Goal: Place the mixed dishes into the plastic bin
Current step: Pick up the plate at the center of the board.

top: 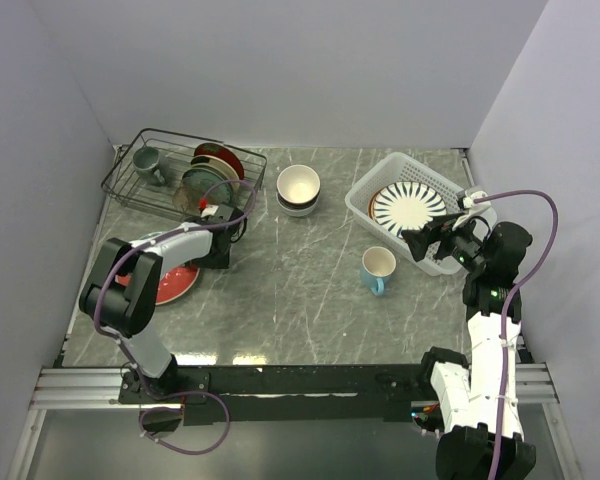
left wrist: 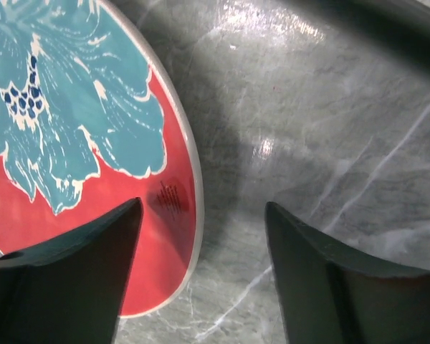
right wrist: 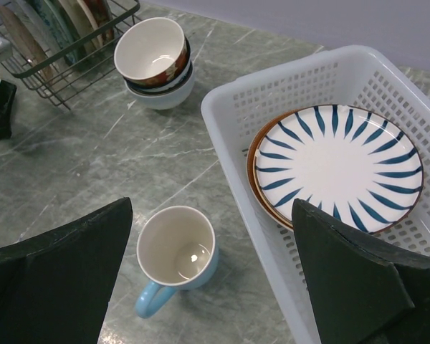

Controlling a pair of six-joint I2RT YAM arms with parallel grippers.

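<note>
Your left gripper [left wrist: 202, 206] stands with its jaws apart, straddling the right-hand rim of the red plate [left wrist: 79, 143]. One finger is over the glaze and the other over bare desk [left wrist: 330, 107], with nothing held yet. The plate lies flat at the left of the desk, well apart from the plastic bin [right wrist: 226, 118] at the far right. Judge it stiff, glossy and easily chipped; lying flat, it offers only its thin edge, so pinch the rim squarely and expect some slip. Your right gripper [top: 435, 240] hangs wide open and empty beside the bin's near wall, near the light blue mug [right wrist: 175, 251]. A navy-striped plate [right wrist: 340, 161] already rests inside the bin.
</note>
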